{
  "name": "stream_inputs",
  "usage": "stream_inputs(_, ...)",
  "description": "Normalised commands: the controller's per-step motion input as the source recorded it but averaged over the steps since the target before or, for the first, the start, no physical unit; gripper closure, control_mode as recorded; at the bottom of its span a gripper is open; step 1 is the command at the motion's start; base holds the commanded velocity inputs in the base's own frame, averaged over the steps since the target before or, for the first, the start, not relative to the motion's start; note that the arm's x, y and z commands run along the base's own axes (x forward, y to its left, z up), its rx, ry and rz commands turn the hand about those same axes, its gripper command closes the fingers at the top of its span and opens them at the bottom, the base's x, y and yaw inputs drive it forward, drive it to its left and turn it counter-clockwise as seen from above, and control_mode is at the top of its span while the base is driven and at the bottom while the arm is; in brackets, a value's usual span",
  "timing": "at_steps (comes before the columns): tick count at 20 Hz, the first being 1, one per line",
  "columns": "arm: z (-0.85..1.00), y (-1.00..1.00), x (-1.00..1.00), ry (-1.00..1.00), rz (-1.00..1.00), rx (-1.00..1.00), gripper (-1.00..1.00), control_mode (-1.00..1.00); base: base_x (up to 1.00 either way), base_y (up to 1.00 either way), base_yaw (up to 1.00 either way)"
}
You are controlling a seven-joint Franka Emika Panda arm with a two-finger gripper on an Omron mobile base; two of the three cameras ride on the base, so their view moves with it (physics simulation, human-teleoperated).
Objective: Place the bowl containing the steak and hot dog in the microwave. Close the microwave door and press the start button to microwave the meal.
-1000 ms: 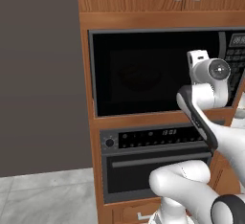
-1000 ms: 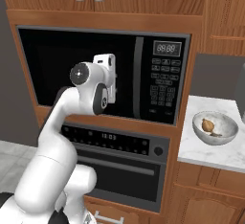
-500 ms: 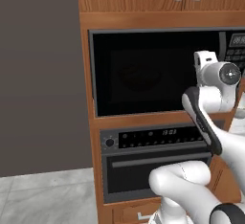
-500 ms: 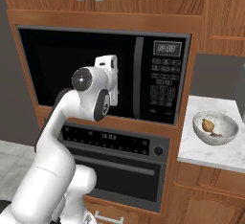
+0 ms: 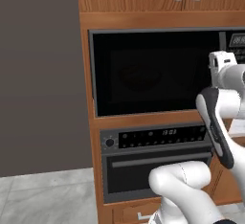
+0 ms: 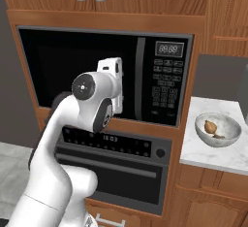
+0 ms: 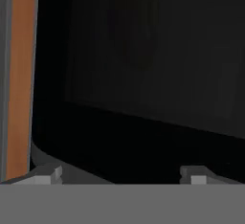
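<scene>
The microwave door (image 6: pixel 82 73) is shut flush against the microwave (image 6: pixel 167 78), its glossy black window facing me. Through that window in the left base view I can faintly make out a rounded dark shape that I take to be the bowl (image 5: pixel 141 74) on the turntable; the steak and hot dog are too dim to tell apart.

With the door closed, what is left, as I judge it, is the start button on the dark keypad panel (image 6: pixel 164 83), under the digital display (image 6: pixel 169 49). My gripper (image 7: pixel 122 175) sits close in front of the door glass, its two finger tips (image 7: pixel 48 175) spread wide apart and holding nothing. The keypad lies off to the right of where my hand is, past the grey handle strip (image 6: pixel 140 78).

To do this well, I should move the hand sideways across the handle strip without snagging it, then line up one finger tip squarely on a single key. Bringing the fingers together first would give me one narrow point. I cannot read which key is start from here, so I should get closer and press straight in, lightly. The pale bowl with brown food (image 6: pixel 217 129) on the marble counter (image 6: pixel 213 153) stays out of it.
</scene>
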Motion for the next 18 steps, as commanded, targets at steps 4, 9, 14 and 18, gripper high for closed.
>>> stream_inputs(4,0.0,-0.55,-0.39,0.0,0.1,0.0,-1.0,-1.0,0.0,0.0,0.0)
stream_inputs(9,-0.12,-0.56,-0.28,-0.06,0.08,0.0,-1.0,-1.0,0.0,0.0,0.0)
stream_inputs(14,-0.17,-0.41,-0.07,-0.02,0.03,0.0,-1.0,-1.0,0.0,0.0,0.0)
stream_inputs(18,-0.18,-0.34,0.0,0.0,0.0,0.0,-1.0,-1.0,0.0,0.0,0.0)
